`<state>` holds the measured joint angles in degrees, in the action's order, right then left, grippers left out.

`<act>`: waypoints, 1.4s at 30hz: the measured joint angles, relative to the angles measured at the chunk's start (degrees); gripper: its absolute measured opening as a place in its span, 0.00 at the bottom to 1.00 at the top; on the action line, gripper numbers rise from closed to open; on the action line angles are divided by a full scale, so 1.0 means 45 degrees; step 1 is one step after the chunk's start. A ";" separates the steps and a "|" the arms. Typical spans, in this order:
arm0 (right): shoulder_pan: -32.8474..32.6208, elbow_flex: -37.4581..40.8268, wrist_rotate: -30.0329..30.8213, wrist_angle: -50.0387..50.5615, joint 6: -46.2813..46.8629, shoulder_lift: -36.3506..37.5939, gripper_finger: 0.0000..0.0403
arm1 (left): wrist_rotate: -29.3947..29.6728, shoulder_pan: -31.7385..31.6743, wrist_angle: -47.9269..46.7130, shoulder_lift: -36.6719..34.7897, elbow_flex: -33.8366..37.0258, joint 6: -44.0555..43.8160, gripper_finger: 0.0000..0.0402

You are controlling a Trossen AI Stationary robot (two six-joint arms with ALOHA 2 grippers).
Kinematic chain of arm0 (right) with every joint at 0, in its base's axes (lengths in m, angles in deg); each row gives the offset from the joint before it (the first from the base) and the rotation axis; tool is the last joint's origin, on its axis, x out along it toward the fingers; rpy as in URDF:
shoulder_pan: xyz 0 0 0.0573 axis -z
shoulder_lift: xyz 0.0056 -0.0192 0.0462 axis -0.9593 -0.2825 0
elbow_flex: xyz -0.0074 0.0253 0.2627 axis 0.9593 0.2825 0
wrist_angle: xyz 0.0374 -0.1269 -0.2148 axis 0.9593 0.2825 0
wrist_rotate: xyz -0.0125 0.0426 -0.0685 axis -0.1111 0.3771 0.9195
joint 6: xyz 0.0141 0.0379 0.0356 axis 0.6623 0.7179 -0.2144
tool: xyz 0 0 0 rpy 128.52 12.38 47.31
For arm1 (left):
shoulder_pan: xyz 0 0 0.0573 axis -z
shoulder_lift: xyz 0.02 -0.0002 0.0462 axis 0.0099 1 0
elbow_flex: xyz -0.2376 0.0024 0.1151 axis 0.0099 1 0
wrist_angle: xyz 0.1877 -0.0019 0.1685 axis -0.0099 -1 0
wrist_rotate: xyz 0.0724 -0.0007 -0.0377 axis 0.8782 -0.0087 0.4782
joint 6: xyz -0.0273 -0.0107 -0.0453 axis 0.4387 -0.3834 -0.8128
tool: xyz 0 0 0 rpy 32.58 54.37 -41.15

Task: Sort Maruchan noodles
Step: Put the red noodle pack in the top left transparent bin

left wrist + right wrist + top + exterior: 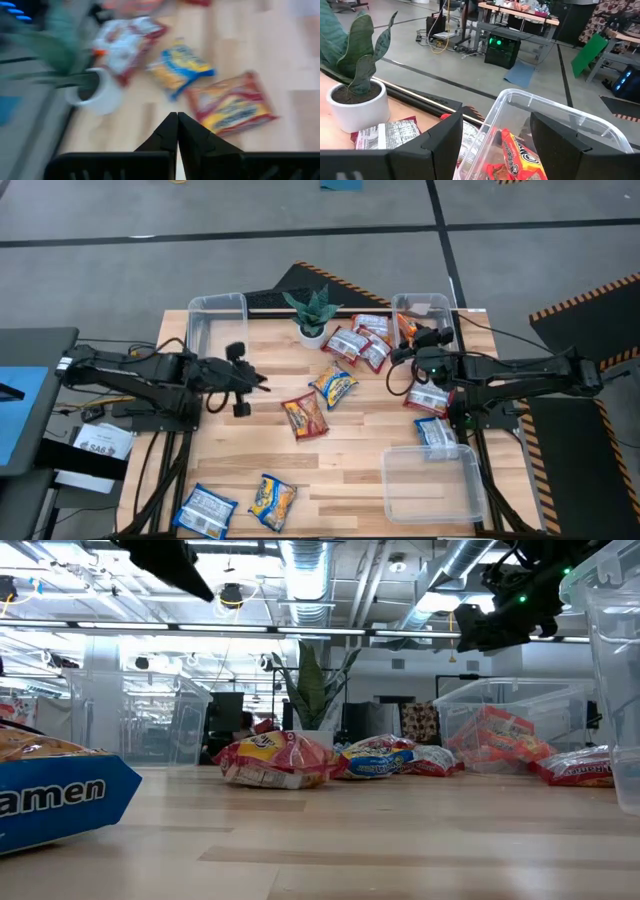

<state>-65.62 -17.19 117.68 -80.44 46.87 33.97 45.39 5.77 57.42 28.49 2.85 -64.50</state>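
Jaws of the left gripper (177, 119) are pressed together, empty, with the red ramen packet (305, 416) just ahead on the surface, long axis angled across. Right gripper (492, 132) hangs spread above the far bin (560, 117).

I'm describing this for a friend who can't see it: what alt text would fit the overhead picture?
Two dark robot arms reach over a wooden table strewn with noodle packets. The left gripper, jaws shut, hangs empty left of centre; the right gripper, jaws open, is beside a clear bin holding orange packets. A potted plant stands at the back.
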 joint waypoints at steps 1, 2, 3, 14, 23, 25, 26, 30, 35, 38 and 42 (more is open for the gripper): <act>0.0005 0.0000 -0.0048 -0.0005 0.0002 0.0000 0.63 | -0.0492 -0.0080 0.0478 0.0027 0.0335 -0.0135 0.01; 0.0010 0.0000 -0.0099 -0.0005 0.0002 0.0000 0.63 | -0.0850 -0.0128 0.0980 0.0115 0.0711 -0.0275 0.01; 0.0010 0.0000 -0.0148 -0.0006 0.0002 0.0000 0.63 | -0.1228 -0.0148 0.1582 0.0275 0.1087 -0.0387 0.03; 0.0010 0.0005 -0.0185 -0.0007 0.0002 0.0000 0.63 | -0.4444 0.0167 0.5514 0.4093 0.1849 0.0617 0.46; 0.0010 0.0005 -0.0209 0.0004 0.0075 0.0000 0.63 | -0.3711 0.0137 0.5313 0.8148 -0.0644 0.3264 0.72; 0.0010 0.0005 -0.0208 0.0005 0.0080 0.0000 0.63 | -0.3715 0.0102 0.4761 0.8911 -0.1281 0.3660 0.73; 0.0010 0.0005 -0.0208 0.0005 0.0085 0.0000 0.63 | -0.3737 0.0061 0.4451 0.9252 -0.1578 0.3765 0.73; 0.0010 0.0005 -0.0285 0.0015 0.0105 0.0000 0.63 | -0.3856 -0.0274 0.3200 1.0346 -0.2554 0.3791 0.73; 0.0010 0.0005 -0.0574 0.0015 0.0109 0.0000 0.63 | -0.3634 -0.0980 0.2735 1.1189 -0.2625 0.3632 0.73; 0.0007 0.0007 -0.0591 0.0032 0.0104 -0.0098 0.63 | -0.3567 -0.1324 0.2893 1.1665 -0.2626 0.3178 0.72; 0.0010 0.0019 -0.0603 0.0038 0.0104 -0.0315 0.63 | -0.2925 -0.1415 0.2862 1.2074 -0.2649 0.2543 0.59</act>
<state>-65.58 -17.10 114.96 -80.27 47.34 32.55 32.23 -0.59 70.30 82.82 -9.07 -53.05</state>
